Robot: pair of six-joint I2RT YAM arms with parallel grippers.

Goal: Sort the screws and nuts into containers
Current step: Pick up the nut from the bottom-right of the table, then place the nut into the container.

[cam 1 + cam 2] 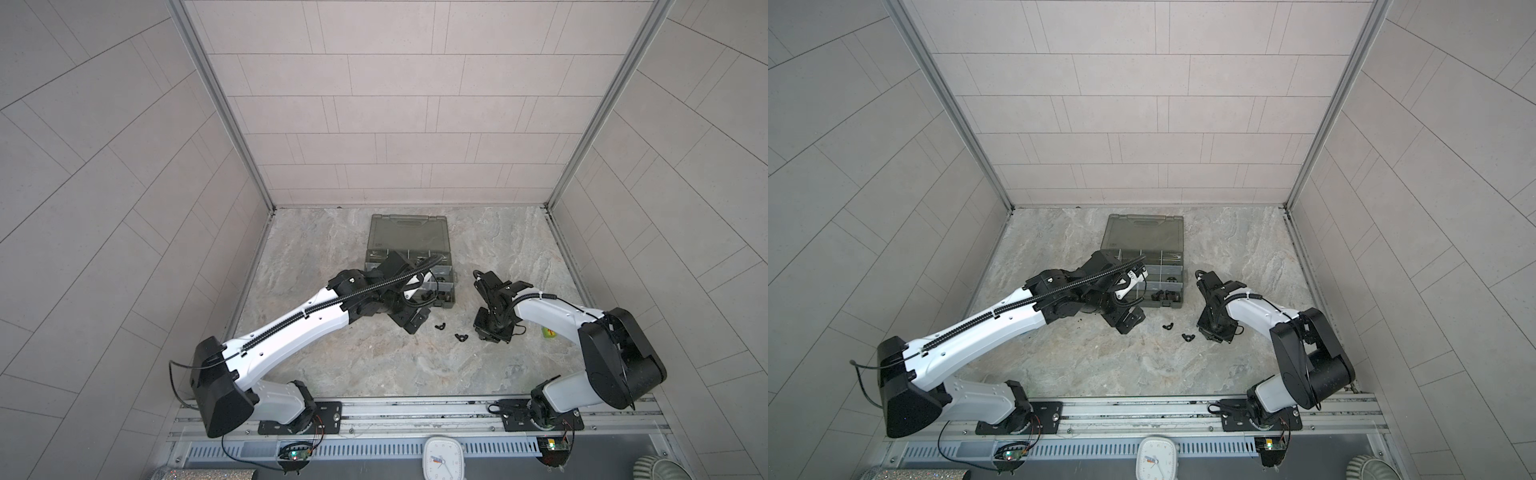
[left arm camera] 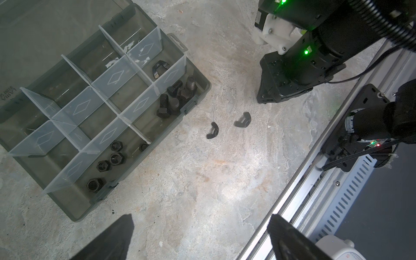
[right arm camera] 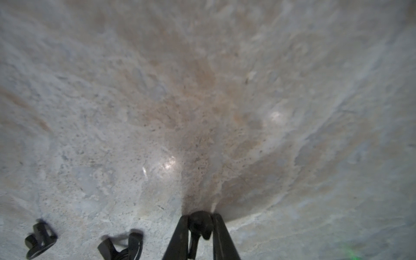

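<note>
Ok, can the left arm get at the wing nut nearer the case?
Probably yes. The left gripper hangs open with bare table between it and that wing nut. The right gripper is down past the other wing nut, pinching a small dark piece, seemingly out of the way.

We looked over a marbled grey-beige stone tabletop. Toward its back lay the open olive-grey organiser case, its lid folded flat onto the stone behind the compartments. On bare stone in front of the case's right corner lay a black wing nut and, near it on the right but not touching, a 2nd wing nut. Just beyond those 2, a 3rd nut appeared to rest against the surface. Further right sat a small green object, partly hidden.
</note>
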